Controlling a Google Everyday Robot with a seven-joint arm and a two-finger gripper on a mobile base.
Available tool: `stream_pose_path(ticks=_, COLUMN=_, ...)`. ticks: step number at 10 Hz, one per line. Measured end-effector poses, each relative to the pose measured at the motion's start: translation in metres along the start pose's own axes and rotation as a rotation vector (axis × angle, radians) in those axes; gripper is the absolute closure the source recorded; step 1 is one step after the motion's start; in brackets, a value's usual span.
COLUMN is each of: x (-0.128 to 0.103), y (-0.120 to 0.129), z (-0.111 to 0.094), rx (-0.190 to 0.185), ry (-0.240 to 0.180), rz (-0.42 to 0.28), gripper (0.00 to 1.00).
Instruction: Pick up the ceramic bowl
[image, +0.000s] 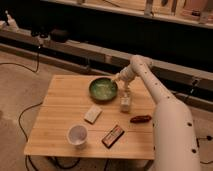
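The ceramic bowl (103, 89) is round, shallow and green with a paler inside. It sits on the far middle of the wooden table (55, 125). My white arm comes up from the lower right, bends above the table's far edge and slopes down to the left. My gripper (119, 80) is at the end of it, just over the bowl's right rim. I cannot tell whether it touches the bowl.
A small pale upright object (125, 102) stands just right of the bowl, under the wrist. Nearer are a pale block (92, 114), a white cup (77, 135), a dark snack bar (112, 136) and a reddish-brown item (140, 119). Cables lie on the floor at left.
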Motion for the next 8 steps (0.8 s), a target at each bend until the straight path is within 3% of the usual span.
stream_pose_path(ticks=4, x=0.0, y=0.0, z=0.0, rx=-0.001, ry=-0.001, rz=0.001, gripper=0.35)
stream_pose_path(ticks=8, x=-0.026, y=-0.004, z=0.025, rx=-0.025, ry=-0.065, rz=-0.017, gripper=0.35)
